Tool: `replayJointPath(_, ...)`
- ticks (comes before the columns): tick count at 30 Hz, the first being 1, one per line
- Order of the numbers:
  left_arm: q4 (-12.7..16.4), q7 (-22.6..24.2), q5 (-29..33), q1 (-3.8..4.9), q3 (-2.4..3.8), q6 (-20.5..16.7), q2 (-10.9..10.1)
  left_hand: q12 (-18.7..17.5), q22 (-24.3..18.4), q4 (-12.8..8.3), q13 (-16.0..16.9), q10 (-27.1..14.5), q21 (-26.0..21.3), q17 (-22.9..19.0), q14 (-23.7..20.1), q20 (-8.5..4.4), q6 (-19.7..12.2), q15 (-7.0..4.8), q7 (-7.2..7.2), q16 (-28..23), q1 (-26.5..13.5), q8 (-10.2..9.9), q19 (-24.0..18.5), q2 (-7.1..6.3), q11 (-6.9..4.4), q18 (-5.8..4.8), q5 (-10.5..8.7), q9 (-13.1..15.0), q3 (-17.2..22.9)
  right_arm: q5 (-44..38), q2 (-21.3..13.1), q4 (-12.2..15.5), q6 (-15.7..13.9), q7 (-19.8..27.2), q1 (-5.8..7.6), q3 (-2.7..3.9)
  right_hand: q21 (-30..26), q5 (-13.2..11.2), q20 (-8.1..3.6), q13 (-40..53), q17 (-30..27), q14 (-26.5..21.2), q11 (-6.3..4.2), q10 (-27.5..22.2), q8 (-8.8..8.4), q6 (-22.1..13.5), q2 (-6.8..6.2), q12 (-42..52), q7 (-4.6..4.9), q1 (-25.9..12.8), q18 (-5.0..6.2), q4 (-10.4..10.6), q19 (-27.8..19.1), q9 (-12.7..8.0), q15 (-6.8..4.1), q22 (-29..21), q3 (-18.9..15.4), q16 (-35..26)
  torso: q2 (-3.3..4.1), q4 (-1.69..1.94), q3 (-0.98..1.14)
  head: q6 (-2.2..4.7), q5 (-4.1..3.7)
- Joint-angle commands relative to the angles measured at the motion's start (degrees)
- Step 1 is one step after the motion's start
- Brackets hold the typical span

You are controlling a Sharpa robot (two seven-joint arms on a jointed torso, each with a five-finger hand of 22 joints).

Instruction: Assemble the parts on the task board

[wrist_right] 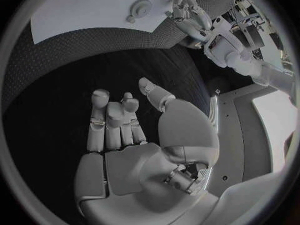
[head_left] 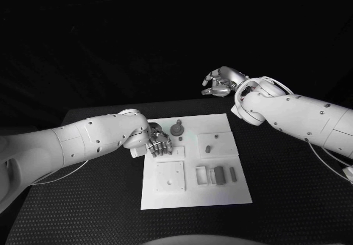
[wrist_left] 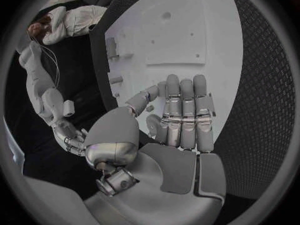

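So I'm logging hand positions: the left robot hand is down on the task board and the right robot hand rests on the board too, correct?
Not quite. The left robot hand is down on the task board, but the right robot hand is raised clear of it, beyond the table's far edge, holding nothing. The head view shows this.

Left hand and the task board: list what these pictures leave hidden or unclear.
- Whether the left hand holds a part: in the head view its fingers point down at the task board, covering whatever is beneath.
- The left wrist view shows the fingers pointing down at the board, palm side in view.
- The small grey parts: too small to identify.
- The right hand is raised beyond the table.
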Motion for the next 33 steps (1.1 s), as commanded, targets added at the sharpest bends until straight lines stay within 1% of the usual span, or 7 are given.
replayJointPath(1,0.21,0.45,-0.7,-0.22,-0.11,-0.03,0.18,0.26,0.1,-0.03,0.1,-0.5,0.1,-0.07,-0.49,0.02,1.93,0.02,-1.53,0.36,0.49,0.19,-0.02,0.84,-0.05,-0.4,0.21,0.07,0.25,0.05,0.01,0.12,0.7,0.58,0.01,0.03,-0.36,0.1,0.14,-0.05,0.04,-0.56,1.41,-4.32,-0.36,6.29,0.31,-0.22,1.94,0.34,0.71,-0.4,-0.34,0.02,0.0,0.81,-0.06,-0.29,0.0,-0.01,0.0,0.01,-0.1)
replayJointPath(7,0.25,0.66,-0.97,-0.22,-0.1,-0.65,0.2,0.32,0.18,-0.04,0.15,-0.53,0.09,-0.1,-0.52,0.02,1.94,0.01,-1.54,0.43,0.54,0.16,-0.02,0.82,-0.05,-0.4,0.2,0.16,0.31,0.05,0.03,0.11,0.84,0.51,0.01,0.03,-0.36,0.1,0.15,-0.06,0.05,-0.56,1.41,-4.32,-0.37,6.29,0.32,-0.21,1.94,0.32,0.71,-0.41,-0.34,0.02,0.0,0.81,-0.07,-0.29,0.02,0.0,-0.01,0.02,-0.13)
replayJointPath(14,0.37,0.89,-1.39,-0.22,-0.1,-0.22,0.25,0.38,0.26,-0.03,0.19,-0.56,0.08,-0.14,-0.54,0.02,1.94,0.01,-1.54,0.5,0.58,0.13,-0.02,0.79,-0.05,-0.4,0.17,0.25,0.35,0.05,0.07,0.1,0.97,0.49,0.01,0.03,-0.37,0.1,0.16,-0.07,0.05,-0.57,1.41,-4.33,-0.38,6.29,0.34,-0.21,1.94,0.3,0.71,-0.41,-0.35,0.03,0.0,0.82,-0.09,-0.29,-0.01,0.02,0.01,0.0,-0.12)
replayJointPath(19,0.42,0.99,-1.77,-0.23,-0.1,-0.51,0.3,0.41,0.32,-0.01,0.22,-0.61,0.07,-0.18,-0.57,0.03,1.93,0.02,-1.53,0.55,0.59,0.09,-0.02,0.78,-0.05,-0.4,0.08,0.32,0.37,0.05,0.13,0.06,1.06,0.46,0.01,0.03,-0.37,0.1,0.16,-0.07,0.06,-0.57,1.41,-4.33,-0.39,6.29,0.35,-0.2,1.94,0.28,0.71,-0.41,-0.35,0.03,0.01,0.82,-0.1,-0.29,-0.01,0.02,-0.01,0.03,-0.13)
replayJointPath(21,0.44,1.02,-1.8,-0.23,-0.1,-0.61,0.32,0.43,0.35,-0.02,0.24,-0.62,0.06,-0.19,-0.59,0.03,1.92,0.02,-1.53,0.57,0.6,0.08,-0.02,0.79,-0.05,-0.4,0.06,0.35,0.39,0.05,0.14,0.06,1.08,0.45,0.01,0.03,-0.37,0.1,0.17,-0.07,0.06,-0.57,1.42,-4.34,-0.39,6.29,0.35,-0.2,1.95,0.28,0.71,-0.42,-0.35,0.03,0.01,0.82,-0.1,-0.29,-0.01,0.01,-0.04,0.14,-0.14)
replayJointPath(24,0.38,0.97,-1.82,-0.23,-0.1,-0.62,0.33,0.44,0.37,-0.02,0.25,-0.63,0.05,-0.2,-0.6,0.03,1.92,0.02,-1.53,0.6,0.61,0.07,-0.02,0.78,-0.05,-0.4,0.04,0.38,0.4,0.05,0.15,0.06,1.14,0.45,0.01,0.03,-0.37,0.1,0.17,-0.08,0.06,-0.58,1.42,-4.34,-0.4,6.29,0.35,-0.19,1.95,0.27,0.71,-0.42,-0.35,0.03,0.01,0.82,-0.11,-0.29,-0.01,0.02,-0.02,0.17,-0.2)
replayJointPath(33,-0.13,0.86,-1.82,-0.27,-0.12,0.21,0.64,0.48,0.43,-0.01,0.28,-0.67,0.04,-0.24,-0.63,0.03,1.91,0.02,-1.52,0.65,0.62,0.03,-0.03,0.79,-0.04,-0.4,0.02,0.46,0.43,0.05,0.19,0.17,1.3,0.4,0.0,0.03,-0.38,0.1,0.18,-0.09,0.06,-0.58,1.42,-4.35,-0.41,6.29,0.36,-0.19,1.95,0.27,0.71,-0.43,-0.36,0.03,0.01,0.83,-0.11,-0.29,-0.01,0.02,0.0,0.15,-0.14)
